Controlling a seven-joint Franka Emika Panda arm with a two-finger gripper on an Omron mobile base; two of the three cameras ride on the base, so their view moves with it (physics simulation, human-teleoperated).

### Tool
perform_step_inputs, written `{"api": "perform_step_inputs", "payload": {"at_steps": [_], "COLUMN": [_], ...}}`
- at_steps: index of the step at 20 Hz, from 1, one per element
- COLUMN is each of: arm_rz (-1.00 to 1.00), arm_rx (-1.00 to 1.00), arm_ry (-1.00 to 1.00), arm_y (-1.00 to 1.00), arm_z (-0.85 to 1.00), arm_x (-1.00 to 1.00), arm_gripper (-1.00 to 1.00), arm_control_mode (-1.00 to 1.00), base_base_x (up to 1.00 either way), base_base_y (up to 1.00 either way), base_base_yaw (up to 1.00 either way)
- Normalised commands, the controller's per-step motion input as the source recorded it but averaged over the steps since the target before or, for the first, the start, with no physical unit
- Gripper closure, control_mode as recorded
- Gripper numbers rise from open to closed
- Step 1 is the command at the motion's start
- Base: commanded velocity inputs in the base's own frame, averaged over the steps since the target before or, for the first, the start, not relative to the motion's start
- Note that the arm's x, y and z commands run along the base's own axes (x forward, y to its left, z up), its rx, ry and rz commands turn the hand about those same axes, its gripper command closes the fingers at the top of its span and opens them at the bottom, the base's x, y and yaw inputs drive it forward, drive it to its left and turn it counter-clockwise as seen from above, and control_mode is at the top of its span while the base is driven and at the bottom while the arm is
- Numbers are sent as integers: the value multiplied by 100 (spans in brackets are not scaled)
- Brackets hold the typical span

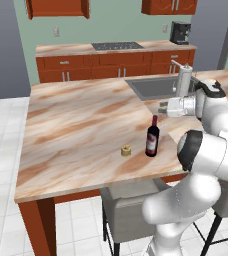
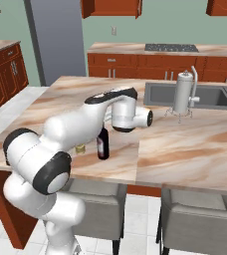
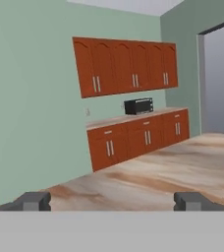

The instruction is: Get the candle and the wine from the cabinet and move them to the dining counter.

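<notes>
A: Wine stands upright on the dining counter, below the gripper and a little nearer to the counter's front edge.

B: And the candle?

A: It sits on the same counter, just beside the bottle on its left in the left base view, not touching it. It is also lower than the gripper and further from it than the bottle is.

B: Does the gripper hold something?

A: No. In the hand view the two fingertips are wide apart with nothing between them. The hand is raised over the counter and points sideways, toward a wall with cabinets and a microwave.

B: What is on the other side of the hand?

A: The steel sink with its faucet, behind the wrist.
</notes>
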Motion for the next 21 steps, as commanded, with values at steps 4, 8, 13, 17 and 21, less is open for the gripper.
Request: {"api": "perform_step_inputs", "payload": {"at_steps": [4, 8, 13, 17, 21], "arm_rz": [-1, -6, -20, -31, -36], "arm_rx": [0, 0, 0, -2, -7], "arm_ry": [6, 10, 15, 16, 8], "arm_y": [0, 2, 2, 9, 25], "arm_z": [60, 51, 47, 31, 10], "arm_x": [-85, -100, -97, -82, -98], "arm_gripper": [-100, -100, -100, -100, -100], "arm_control_mode": [-100, -100, -100, -100, -100], "base_base_x": [0, 0, 0, 0, 0], "base_base_y": [0, 0, 0, 0, 0], "base_base_yaw": [0, 0, 0, 0, 0]}}
